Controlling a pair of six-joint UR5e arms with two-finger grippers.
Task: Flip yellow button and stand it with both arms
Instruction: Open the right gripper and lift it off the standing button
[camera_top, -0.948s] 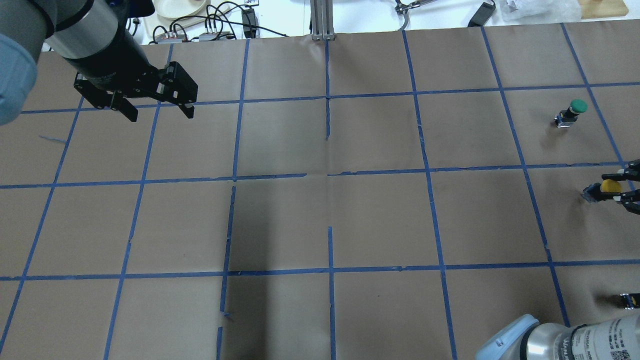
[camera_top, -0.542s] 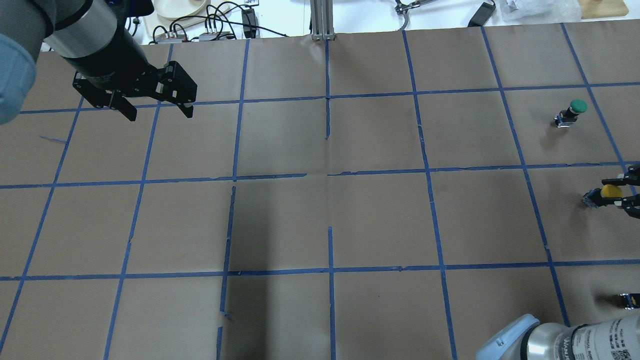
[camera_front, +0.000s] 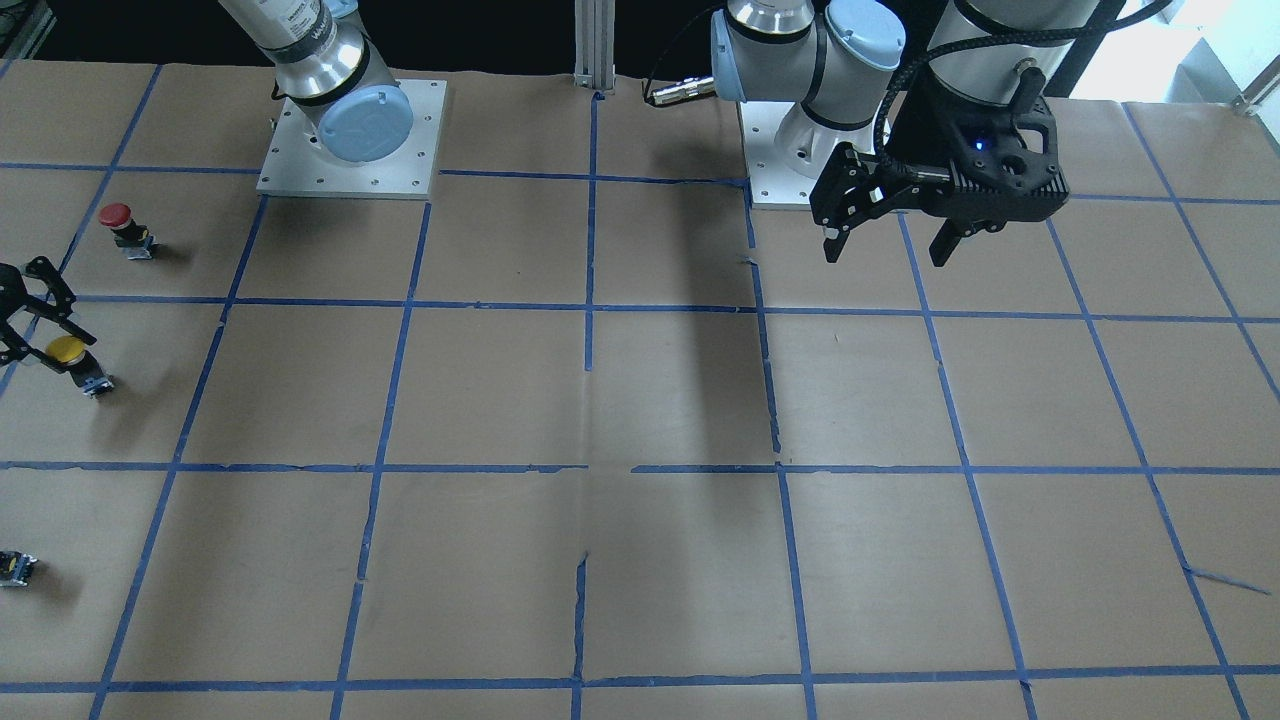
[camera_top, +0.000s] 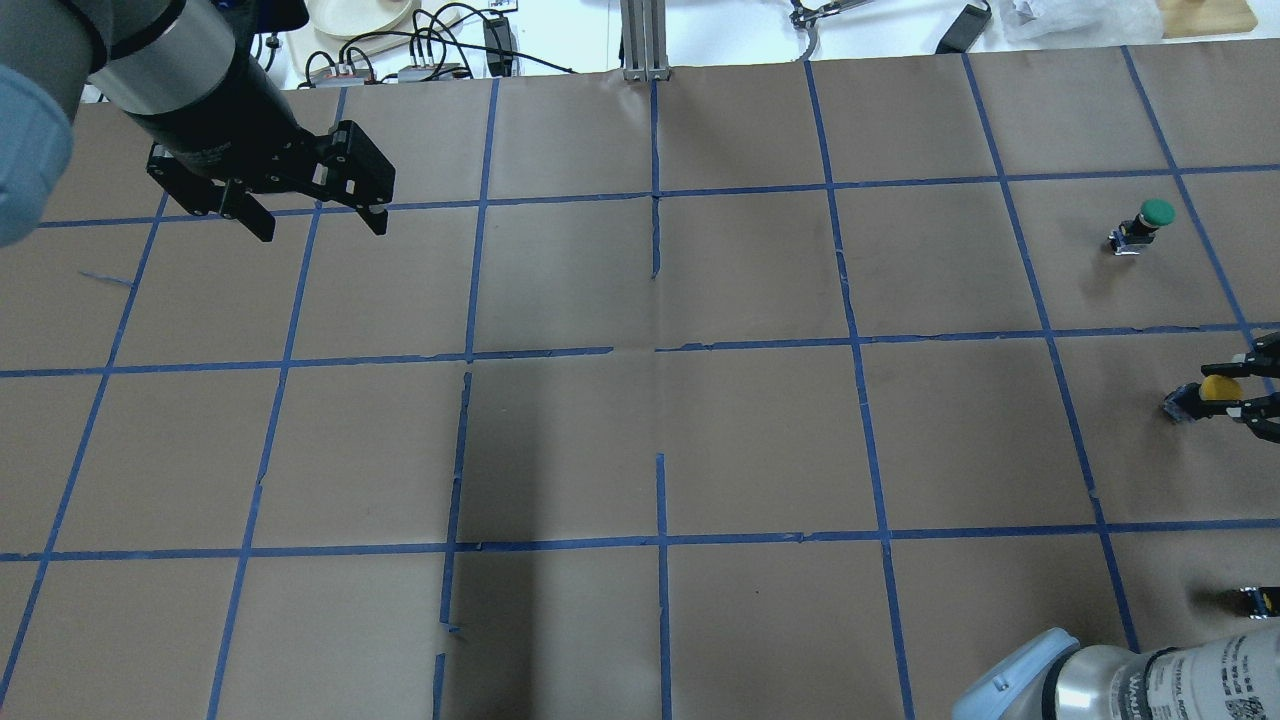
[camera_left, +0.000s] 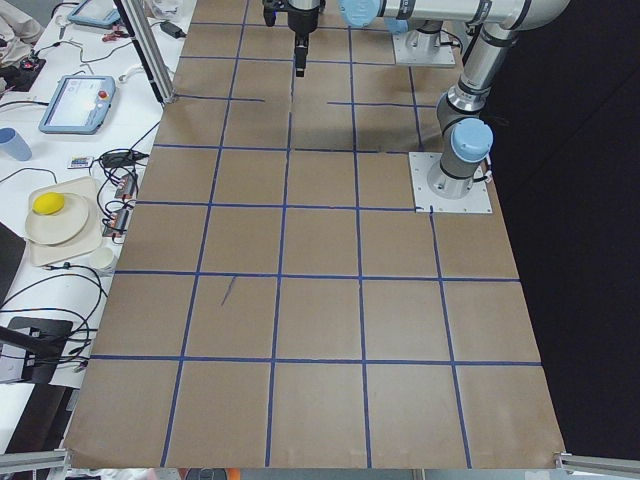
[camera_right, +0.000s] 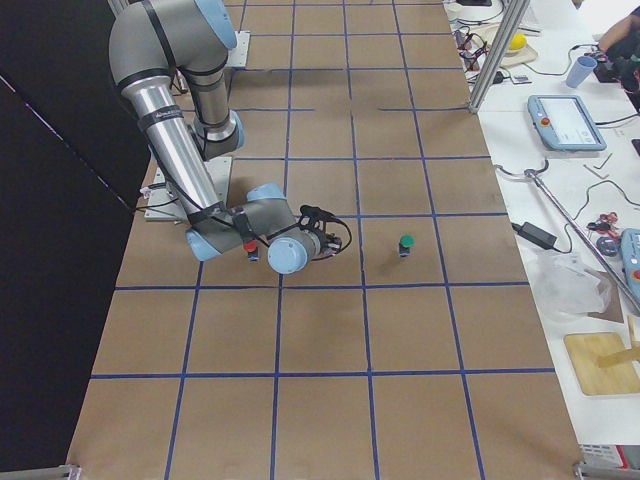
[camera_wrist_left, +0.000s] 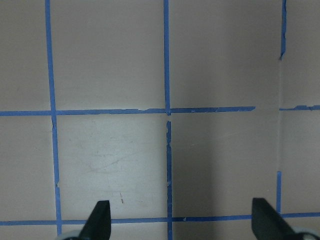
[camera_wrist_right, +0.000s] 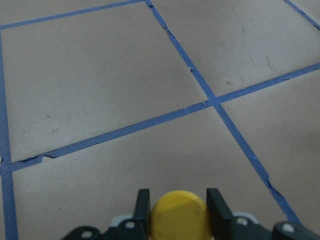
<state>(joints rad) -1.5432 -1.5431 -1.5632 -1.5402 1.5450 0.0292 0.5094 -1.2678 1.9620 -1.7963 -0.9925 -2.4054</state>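
Gripping yellow button (camera_top: 1216, 388) by its cap with right fingers (camera_wrist_right: 216, 210), tilted, at right edge of tabletop (camera_top: 760, 440). Holding left fingers (camera_top: 255, 218) spread, far across. Risking slip: round cap in narrow pinch could pivot or drop mid-flip.

the black two-finger end effector (camera_wrist_right: 179, 201) has its fingers (camera_wrist_right: 143, 210) pressed against either side of a yellow push button (camera_wrist_right: 179, 221) with a round, smooth cap. beyond the button, the brown paper-covered table (camera_wrist_right: 100, 75) carries crossing strips of torn blue tape (camera_wrist_right: 125, 131).
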